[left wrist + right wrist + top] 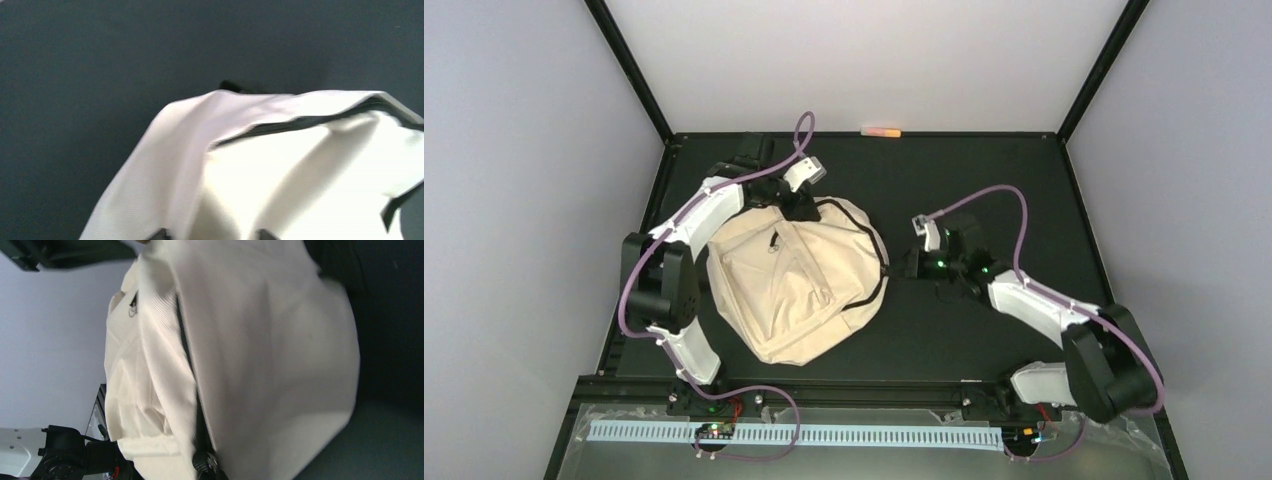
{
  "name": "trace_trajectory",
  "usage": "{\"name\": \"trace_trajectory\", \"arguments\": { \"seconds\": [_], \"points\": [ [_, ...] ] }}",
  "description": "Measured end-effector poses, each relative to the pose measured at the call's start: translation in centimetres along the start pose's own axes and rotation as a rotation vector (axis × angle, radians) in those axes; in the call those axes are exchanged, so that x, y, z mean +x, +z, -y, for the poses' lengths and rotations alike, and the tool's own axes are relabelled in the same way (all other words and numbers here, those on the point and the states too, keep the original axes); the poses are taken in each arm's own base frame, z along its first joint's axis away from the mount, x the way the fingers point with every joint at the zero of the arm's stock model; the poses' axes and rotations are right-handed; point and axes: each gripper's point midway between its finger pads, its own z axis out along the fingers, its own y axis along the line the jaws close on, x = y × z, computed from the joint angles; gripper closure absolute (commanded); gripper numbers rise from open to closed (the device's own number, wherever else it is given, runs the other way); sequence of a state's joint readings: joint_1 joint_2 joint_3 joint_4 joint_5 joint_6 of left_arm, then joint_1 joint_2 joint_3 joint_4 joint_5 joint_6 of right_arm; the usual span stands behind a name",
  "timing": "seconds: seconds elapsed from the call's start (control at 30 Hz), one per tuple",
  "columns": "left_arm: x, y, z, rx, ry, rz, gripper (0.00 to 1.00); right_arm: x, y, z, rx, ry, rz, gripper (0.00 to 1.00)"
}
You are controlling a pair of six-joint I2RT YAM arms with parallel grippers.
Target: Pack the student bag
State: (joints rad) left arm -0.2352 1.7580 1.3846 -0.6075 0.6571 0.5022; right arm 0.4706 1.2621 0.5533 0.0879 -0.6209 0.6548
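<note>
The student bag (789,285), a soft cream backpack with dark zippers, lies left of the table's middle. My left gripper (798,204) is at its far top edge. In the left wrist view its two fingertips (161,234) stand apart, and a fold of the bag's cream fabric (280,170) rises between them. My right gripper (896,268) is at the bag's right edge. In the right wrist view it is shut at the end of the dark zipper line (186,355), on the bag (270,340) beside a small black pull (202,460).
An orange-pink marker (882,131) lies at the table's far edge. The bag's black zipper curves along its right side. The left arm's base (60,455) shows low in the right wrist view. Grey walls enclose the table.
</note>
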Motion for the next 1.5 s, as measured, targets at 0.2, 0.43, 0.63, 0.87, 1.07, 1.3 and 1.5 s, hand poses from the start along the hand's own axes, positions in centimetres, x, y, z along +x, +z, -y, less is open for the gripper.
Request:
{"name": "trace_trajectory", "arguments": {
  "seconds": [0.2,0.43,0.63,0.87,1.07,1.3,1.5],
  "points": [
    [-4.5,-2.0,2.2,0.035,0.193,0.064,0.03,-4.3,1.3,-0.8,-0.001,-0.057,0.008,0.99],
    [-10.5,-0.8,7.6,0.142,0.569,0.123,0.07,-3.9,1.4,0.0,0.018,-0.055,-0.024,0.99],
    [-9.5,6.2,7.4,0.291,0.754,0.005,0.01,-3.5,1.1,0.0,0.019,-0.057,-0.024,0.99],
    [-2.3,11.0,8.5,0.445,0.799,-0.205,0.26,-2.2,0.7,0.6,0.028,-0.036,-0.033,0.99],
    [-1.1,11.2,8.6,0.437,0.811,-0.280,0.98,-1.8,0.6,0.9,0.033,-0.028,-0.035,0.99],
    [0.2,12.1,6.7,0.335,0.747,-0.380,0.98,-1.0,0.8,1.9,0.047,-0.003,-0.041,0.99],
    [-2.8,13.2,2.7,0.093,0.487,-0.328,0.98,-1.5,1.0,2.3,0.055,0.005,0.007,0.99]
  ]
}}
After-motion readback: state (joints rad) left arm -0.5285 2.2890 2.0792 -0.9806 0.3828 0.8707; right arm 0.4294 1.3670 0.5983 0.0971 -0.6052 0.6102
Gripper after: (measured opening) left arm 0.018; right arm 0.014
